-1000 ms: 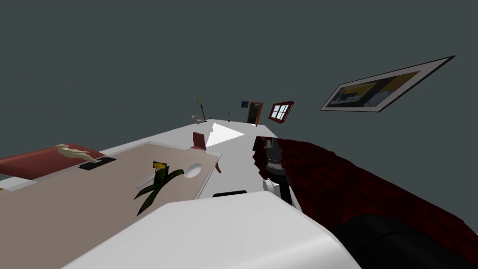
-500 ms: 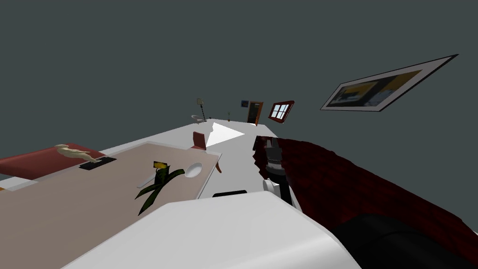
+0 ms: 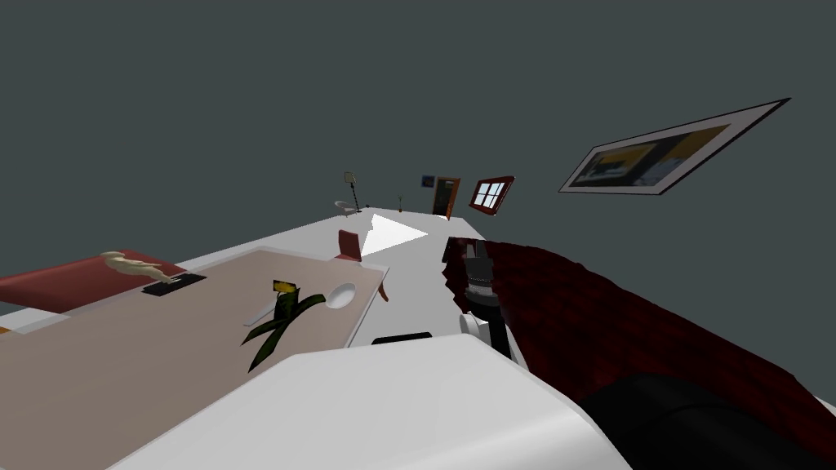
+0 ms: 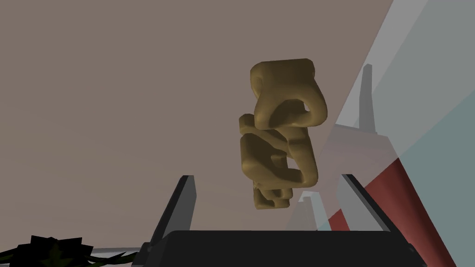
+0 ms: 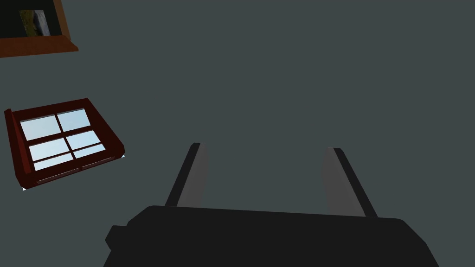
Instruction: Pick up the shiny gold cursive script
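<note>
Since a second ago: slight drift of the whole head view, things on the table [image 3: 163, 351] a touch rightward, the wall picture [image 3: 653, 155] a touch leftward. Own small shift of head or torso, not of any item; no change of spacing among things on the tabletop. Blades of the left gripper [image 4: 266, 176] apart, clamped on nothing. Straight ahead of them the gold cursive script [image 4: 262, 153], over the taupe tabletop and close to the table edge, with a red surface [image 4: 403, 199] beyond that edge. Near end of it in the gap between the blades, touching neither; cannot tell how deep into the gap, nor whether resting flat. Dark green plant [image 4: 51, 248] low beside the gripper body, off the approach line. Blades of the right gripper [image 5: 265, 147] likewise apart, empty, up near the dark red sofa [image 3: 637, 326], out of the work. Reading: fine alignment stage, no grasp yet, script not lifted. Likely next: short advance to bracket the chunky looped letters, then closure across the narrow width. Risk: rounded, lumpy faces, poor seat for thin blades, possible twist or slip on closing.
</note>
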### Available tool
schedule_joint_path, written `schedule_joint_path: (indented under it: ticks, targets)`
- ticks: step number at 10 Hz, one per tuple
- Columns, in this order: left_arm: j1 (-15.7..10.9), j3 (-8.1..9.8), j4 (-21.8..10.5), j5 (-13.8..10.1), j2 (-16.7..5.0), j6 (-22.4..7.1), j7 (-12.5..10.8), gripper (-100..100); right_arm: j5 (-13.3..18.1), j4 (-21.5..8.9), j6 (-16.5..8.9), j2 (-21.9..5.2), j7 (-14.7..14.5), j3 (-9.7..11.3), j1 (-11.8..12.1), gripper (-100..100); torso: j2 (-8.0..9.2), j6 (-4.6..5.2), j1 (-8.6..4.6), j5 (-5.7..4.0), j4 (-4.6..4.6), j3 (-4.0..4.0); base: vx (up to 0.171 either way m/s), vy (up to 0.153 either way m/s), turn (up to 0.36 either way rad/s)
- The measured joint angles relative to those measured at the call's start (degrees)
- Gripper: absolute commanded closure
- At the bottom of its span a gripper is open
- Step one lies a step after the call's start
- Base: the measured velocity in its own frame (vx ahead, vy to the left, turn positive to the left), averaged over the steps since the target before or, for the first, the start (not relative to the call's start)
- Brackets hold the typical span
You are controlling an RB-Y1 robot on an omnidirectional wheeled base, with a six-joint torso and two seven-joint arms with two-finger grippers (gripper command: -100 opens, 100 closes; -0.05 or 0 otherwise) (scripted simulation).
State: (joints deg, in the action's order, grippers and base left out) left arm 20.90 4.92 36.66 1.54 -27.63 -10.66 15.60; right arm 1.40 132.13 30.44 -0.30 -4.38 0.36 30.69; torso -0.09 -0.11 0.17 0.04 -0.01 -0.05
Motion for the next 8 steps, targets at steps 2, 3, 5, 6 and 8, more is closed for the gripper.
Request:
schedule_joint_path:
  ticks: [2, 3, 5, 6, 8]
  targets:
    - [-0.06, 0.01, -0.10, 0.05, 0.01, 0.07, -0.04, 100, 0.00, 0.00, 0.00, 0.00, 0.00, 0.00, 0.00, 0, -0.05, 0.00, -0.07, -0.02, -0.01, -0.03, 0.000, 0.000, 0.000]
    - [-0.05, 0.02, -0.11, 0.03, 0.01, 0.07, -0.06, 100, 0.00, 0.00, 0.00, 0.00, 0.00, 0.00, 0.00, 0, -0.08, 0.02, -0.08, -0.01, -0.01, -0.04, 0.000, 0.000, 0.000]
    - [-0.06, 0.02, -0.10, 0.03, 0.02, 0.09, -0.06, 100, 0.00, 0.00, 0.00, 0.00, 0.00, 0.00, 0.00, 0, -0.10, 0.01, -0.06, 0.00, -0.02, -0.06, 0.000, 0.000, 0.000]
    - [-0.06, 0.02, -0.10, 0.04, 0.02, 0.08, -0.06, 0, 0.00, 0.00, 0.00, 0.00, 0.00, 0.00, 0.00, 0, -0.10, 0.01, -0.06, 0.00, -0.02, -0.06, 0.000, 0.000, 0.000]
    - [0.99, -0.25, 1.38, -0.77, -0.34, -0.36, 0.17, 100, 0.00, 0.00, 0.00, 0.00, 0.00, 0.00, 0.01, 0, -0.14, 0.00, -0.14, -0.02, -0.03, -0.08, 0.028, -0.029, 0.010]
